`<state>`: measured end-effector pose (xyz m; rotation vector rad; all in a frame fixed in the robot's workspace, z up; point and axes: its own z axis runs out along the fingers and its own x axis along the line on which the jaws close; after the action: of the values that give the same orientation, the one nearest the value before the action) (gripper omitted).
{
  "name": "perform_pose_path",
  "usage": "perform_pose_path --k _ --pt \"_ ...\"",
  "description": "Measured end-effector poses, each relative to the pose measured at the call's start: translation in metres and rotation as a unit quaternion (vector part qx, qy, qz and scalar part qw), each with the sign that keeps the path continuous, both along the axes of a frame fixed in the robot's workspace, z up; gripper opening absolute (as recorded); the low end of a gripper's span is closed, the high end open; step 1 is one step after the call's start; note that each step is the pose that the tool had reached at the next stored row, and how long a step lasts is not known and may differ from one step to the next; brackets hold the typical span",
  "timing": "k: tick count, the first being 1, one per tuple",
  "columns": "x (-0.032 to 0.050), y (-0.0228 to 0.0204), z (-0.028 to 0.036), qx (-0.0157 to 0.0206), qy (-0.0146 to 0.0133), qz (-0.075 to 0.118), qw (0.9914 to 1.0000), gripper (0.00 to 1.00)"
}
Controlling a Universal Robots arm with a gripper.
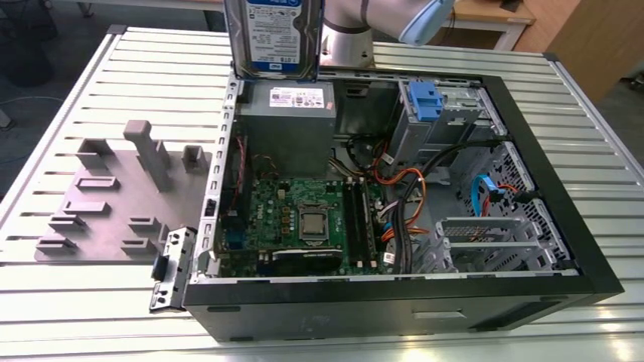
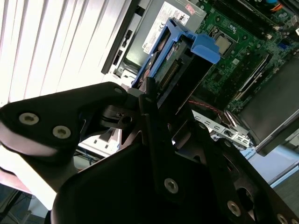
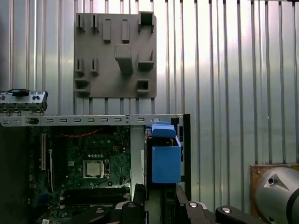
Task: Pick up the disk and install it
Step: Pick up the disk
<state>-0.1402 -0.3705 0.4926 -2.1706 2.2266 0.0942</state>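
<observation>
Over the power supply (image 1: 285, 124), the disk (image 1: 274, 34)

Print on the disk (image 1: 274, 34) label and power-supply sticker (image 1: 292, 96), perhaps barcodes, illegible.

Robot arm (image 1: 348, 34) at the top of the exterior view, its silver link upright beside a joint with a pale-blue cap (image 1: 424, 19). In both wrist views the black gripper (image 3: 160, 192), built of bolted linkages, points down, its fingers (image 2: 150, 100) closed from either side on the disk (image 1: 271, 34), carried upright on edge
</observation>
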Motion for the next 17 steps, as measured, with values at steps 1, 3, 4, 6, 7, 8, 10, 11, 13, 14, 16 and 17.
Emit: perform_pose_path --k 1,3,4,6,7,8,10,11,13,14,16,17 --pt "0.001 0.0 0.0 0.0 0.0 0.0 1.0 0.35" --pt "0.003 0.0 0.0 -0.0001 0.0 0.0 1.0 0.35" --pt "0.0041 0.0 0.0 0.0 0.0 0.0 1.0 0.35" --pt "0.0061 0.0 0.0 0.0 0.0 0.0 1.0 0.35" --pt "0.0071 0.0 -0.0001 0.0 0.0 0.0 1.0 0.35" --pt "0.008 0.0 -0.0001 -0.0001 0.0001 0.0 1.0 0.35" --pt "0.0099 0.0 -0.0001 0.0 0.0 0.0 1.0 0.35" --pt "0.0109 0.0 -0.0001 -0.0001 0.0 0.0 1.0 0.35" --pt "0.0128 0.0 -0.0002 0.0 0.0 0.0 1.0 0.35" --pt "0.0137 0.0 -0.0002 0.0 0.0 0.0 1.0 0.35" --pt "0.0155 0.0 -0.0002 0.0 0.0 0.0 1.0 0.35" --pt "0.0163 0.0 -0.0002 0.0 0.0 0.0 1.0 0.35"
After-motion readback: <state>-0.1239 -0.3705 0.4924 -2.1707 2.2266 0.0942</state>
